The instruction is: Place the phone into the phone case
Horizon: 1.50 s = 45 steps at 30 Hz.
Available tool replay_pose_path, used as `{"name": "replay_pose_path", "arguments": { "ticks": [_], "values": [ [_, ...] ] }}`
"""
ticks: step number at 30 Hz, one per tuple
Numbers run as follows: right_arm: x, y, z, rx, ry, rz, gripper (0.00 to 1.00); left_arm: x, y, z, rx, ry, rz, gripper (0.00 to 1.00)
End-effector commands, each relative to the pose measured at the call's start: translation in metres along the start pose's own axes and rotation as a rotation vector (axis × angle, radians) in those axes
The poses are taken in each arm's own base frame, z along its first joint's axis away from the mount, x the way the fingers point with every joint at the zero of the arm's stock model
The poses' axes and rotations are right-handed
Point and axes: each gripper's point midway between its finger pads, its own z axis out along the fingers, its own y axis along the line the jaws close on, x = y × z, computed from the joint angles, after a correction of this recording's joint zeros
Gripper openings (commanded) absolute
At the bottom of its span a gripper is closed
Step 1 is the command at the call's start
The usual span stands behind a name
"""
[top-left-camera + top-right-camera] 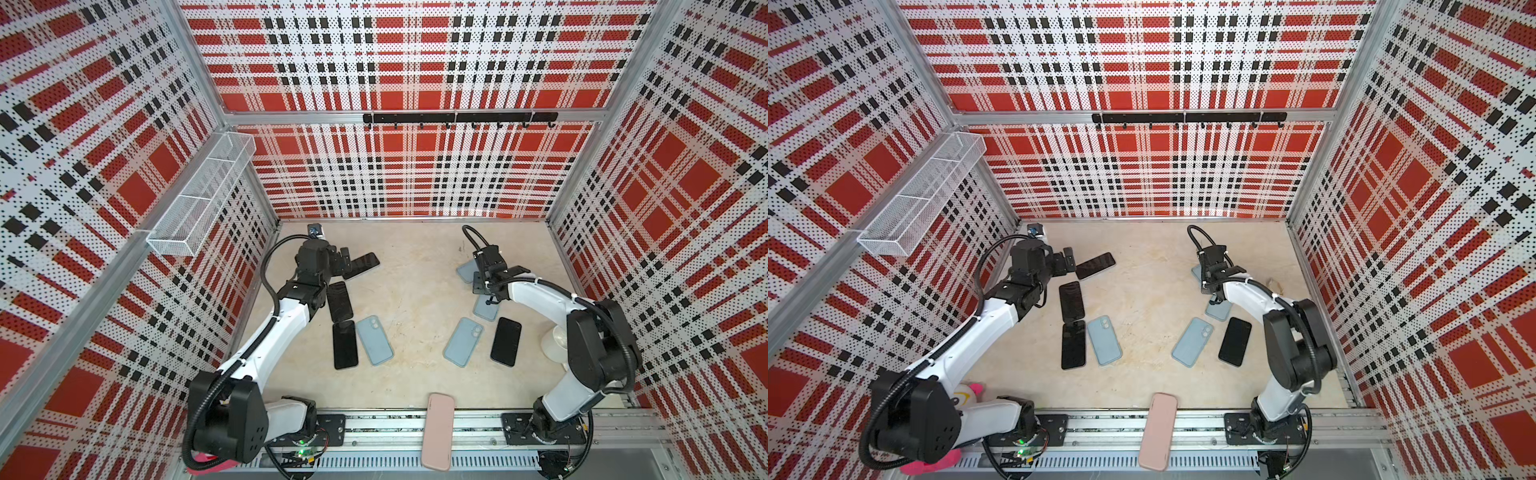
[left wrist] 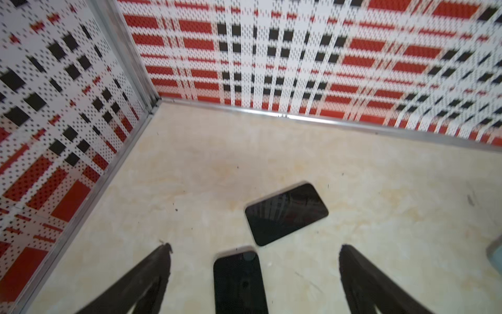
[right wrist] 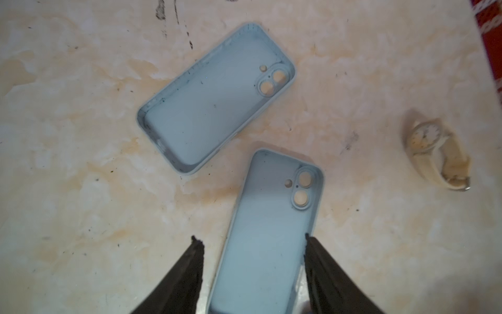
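While the left gripper (image 2: 255,246) hangs with its jaws spread wide and nothing between the pads, a black phone (image 2: 239,282) lies flat on the beige tabletop (image 2: 190,168) directly under the gap between its fingers, touched by neither. Just beyond the fingertips a second black phone (image 2: 286,213) lies at an angle, glossy face up, its corner close to the first but apart from it.

The right gripper (image 3: 252,238) hangs low over a pale blue phone case (image 3: 266,244) that lies hollow side up, its camera cutouts at the end away from the fingers. The jaws stand partway apart and straddle the case across its width: one fingertip (image 3: 309,244) sits against the case's rim, while the other (image 3: 197,250) is clear of the opposite rim, with bare table showing between.

Ahead of that gripper and off to one side lies a second pale blue case (image 3: 214,98), also hollow side up, near the first but not touching. Farther off on the other side is a cream wristwatch (image 3: 434,152).

In a top view a pink case (image 1: 437,431) lies across the front rail (image 1: 395,424), well behind both grippers.
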Motion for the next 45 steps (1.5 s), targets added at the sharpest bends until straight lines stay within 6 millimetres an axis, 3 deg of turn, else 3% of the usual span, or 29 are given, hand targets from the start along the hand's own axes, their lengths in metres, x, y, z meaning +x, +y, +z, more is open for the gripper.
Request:
{"name": "replay_pose_path", "arguments": {
  "ticks": [1,11,21,24,31,34,37,41,45],
  "values": [
    [0.011,0.008,0.01,-0.016,0.072,0.02,0.5,0.016,-0.004,-0.001,0.036,0.052,0.038,0.98],
    [0.015,0.015,0.035,0.003,0.097,0.025,0.29,0.015,0.003,-0.003,0.02,0.044,0.029,0.98],
    [0.025,0.019,0.05,0.008,0.123,0.022,0.17,0.012,0.01,-0.004,0.012,0.037,0.013,0.98],
    [0.022,0.012,0.045,0.033,0.105,0.063,0.03,0.014,0.01,-0.003,0.023,0.044,0.003,0.98],
    [-0.003,0.004,-0.002,-0.014,0.008,0.018,0.0,0.015,0.015,-0.001,0.002,0.046,0.001,0.98],
    [-0.013,0.023,-0.023,-0.149,-0.021,-0.102,0.0,0.015,0.016,-0.001,-0.003,0.047,0.001,0.98],
    [-0.014,0.056,-0.039,-0.347,-0.039,-0.26,0.0,0.018,0.019,0.002,-0.018,0.059,-0.003,0.98],
    [0.008,0.097,-0.053,-0.493,-0.069,-0.628,0.02,0.03,0.03,0.01,-0.057,0.109,-0.017,0.98],
    [0.036,0.134,-0.054,-0.607,-0.098,-1.004,0.0,0.04,0.037,0.02,-0.073,0.165,-0.037,0.98]
  ]
}}
